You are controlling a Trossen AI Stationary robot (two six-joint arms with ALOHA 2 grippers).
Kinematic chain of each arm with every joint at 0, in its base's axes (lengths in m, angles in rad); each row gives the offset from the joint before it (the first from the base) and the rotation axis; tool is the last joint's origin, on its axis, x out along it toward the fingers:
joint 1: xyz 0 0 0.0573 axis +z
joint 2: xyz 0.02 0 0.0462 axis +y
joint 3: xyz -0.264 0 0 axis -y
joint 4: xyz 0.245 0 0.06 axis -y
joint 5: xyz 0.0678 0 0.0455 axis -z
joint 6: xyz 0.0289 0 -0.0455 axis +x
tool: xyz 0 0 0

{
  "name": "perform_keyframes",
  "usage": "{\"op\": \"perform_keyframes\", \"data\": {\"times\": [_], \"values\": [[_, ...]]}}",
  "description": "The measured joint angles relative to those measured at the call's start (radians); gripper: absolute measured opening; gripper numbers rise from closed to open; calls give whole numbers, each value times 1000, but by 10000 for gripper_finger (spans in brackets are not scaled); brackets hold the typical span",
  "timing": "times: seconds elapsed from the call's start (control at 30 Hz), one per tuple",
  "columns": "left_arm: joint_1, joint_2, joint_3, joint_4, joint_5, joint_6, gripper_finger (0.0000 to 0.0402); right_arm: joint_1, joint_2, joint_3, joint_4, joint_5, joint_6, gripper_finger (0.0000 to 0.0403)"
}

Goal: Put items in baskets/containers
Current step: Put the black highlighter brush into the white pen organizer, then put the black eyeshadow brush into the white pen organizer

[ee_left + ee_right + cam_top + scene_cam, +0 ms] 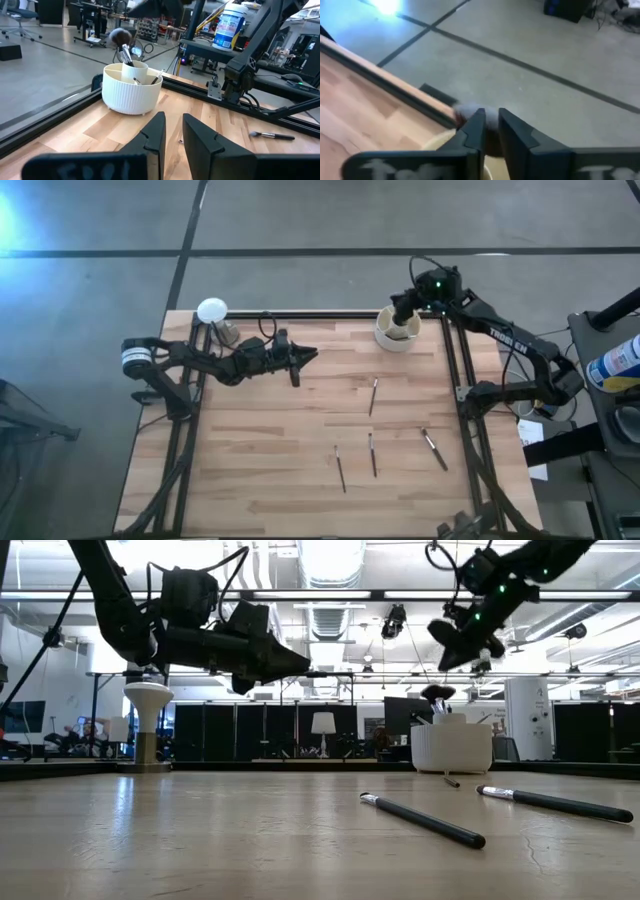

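My right gripper (pixel 404 311) hangs right over the cup (pixel 397 332), blocking the way in from above. The few brushes already standing in the cup leave its compartments mostly empty. Between the cup and my left gripper (pixel 310 356) the table (pixel 250 440) lies bare. Nearer the front edge than the cup, four loose brushes (pixel 373 396) lie well apart, with open wood between them.

Overhead room lights, even and bright. Glare patch on the floor (pixel 12 220) in the high view's corner, another in my right wrist view. That view is motion-blurred. Low view: my arms backlit, near-silhouettes; table (pixel 200 830) foreground soft.
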Motion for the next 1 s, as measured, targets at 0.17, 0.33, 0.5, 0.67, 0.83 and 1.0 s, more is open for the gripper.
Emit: {"op": "perform_keyframes", "data": {"times": [0.17, 0.33, 0.5, 0.67, 0.83, 1.0], "values": [[0, 0, 0, 0, 0, 0, 58, -3, 46, 95, -82, 0, 16, 104], [0, 0, 0, 0, 2, 0, 58, -14, 168, 185, -147, 0, 23, 112], [0, 0, -2, 0, 2, 0, 58, -20, 285, 296, -270, 0, -7, 56], [0, 0, -2, 0, 2, -1, 58, -19, 354, 372, -451, 0, -23, 11], [1, 0, -2, 0, 2, -5, 58, -19, 331, 369, -450, 18, -28, 9], [1, 0, -3, 0, 2, -6, 58, -8, 234, 366, -447, 83, -35, 8]]}}
